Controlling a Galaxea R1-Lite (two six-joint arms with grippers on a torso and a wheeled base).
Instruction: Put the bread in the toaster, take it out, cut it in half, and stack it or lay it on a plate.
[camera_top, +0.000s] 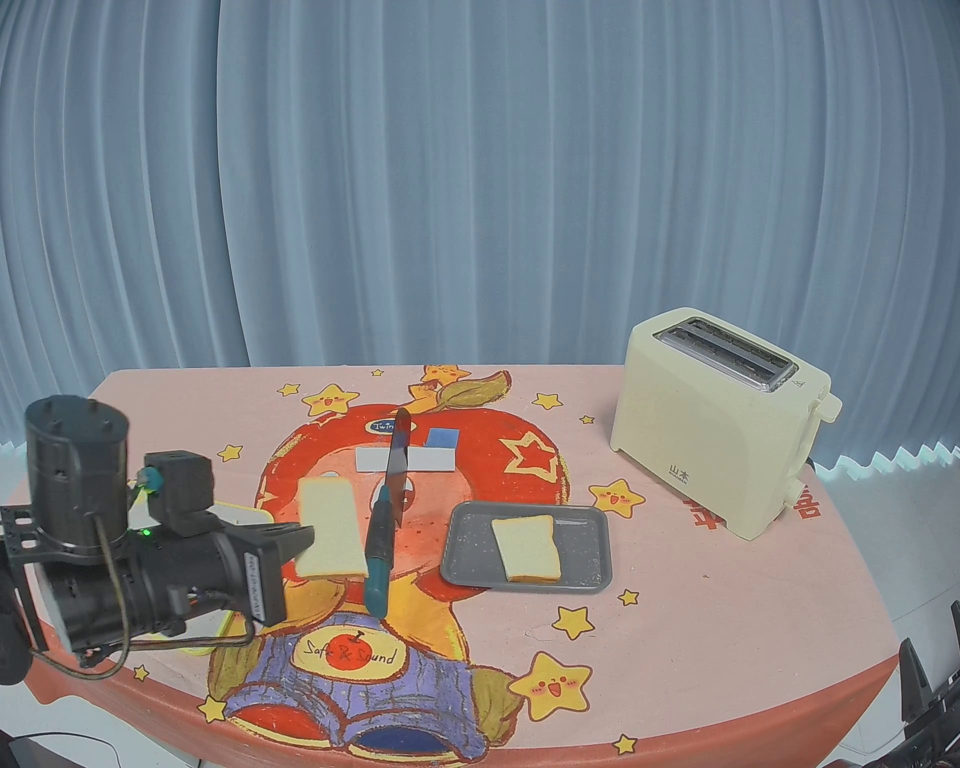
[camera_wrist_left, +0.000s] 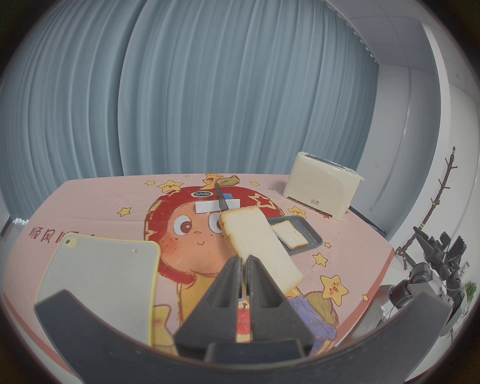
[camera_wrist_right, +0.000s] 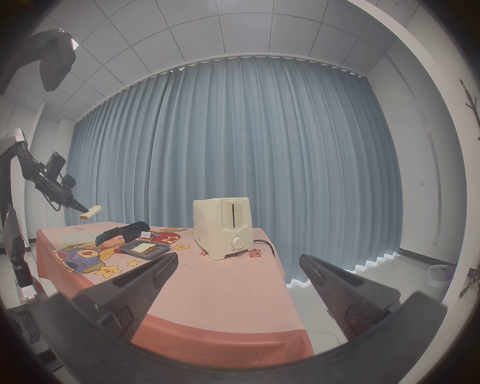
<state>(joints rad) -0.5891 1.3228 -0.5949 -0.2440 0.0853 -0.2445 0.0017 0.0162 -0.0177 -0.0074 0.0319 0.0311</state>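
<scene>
My left gripper (camera_top: 292, 543) is shut on the near edge of a pale bread slice (camera_top: 330, 525), held level above the table's left half; its fingers (camera_wrist_left: 227, 280) pinch the slice (camera_wrist_left: 260, 247). From the right wrist view the slice (camera_wrist_right: 90, 212) hangs well above the tablecloth. A smaller piece of bread (camera_top: 525, 548) lies on a grey tray (camera_top: 585, 560). The cream toaster (camera_top: 720, 415) stands at the right rear with empty slots. A blue-handled knife (camera_top: 385, 530) lies between slice and tray. My right gripper (camera_wrist_right: 237, 265) is open, off the table's right end.
A light cutting board (camera_wrist_left: 100, 280) with a yellow rim lies at the table's left front, under my left arm. A small white and blue block (camera_top: 420, 452) sits by the knife's blade. The toaster's cord (camera_wrist_right: 265, 245) trails on the table's right end.
</scene>
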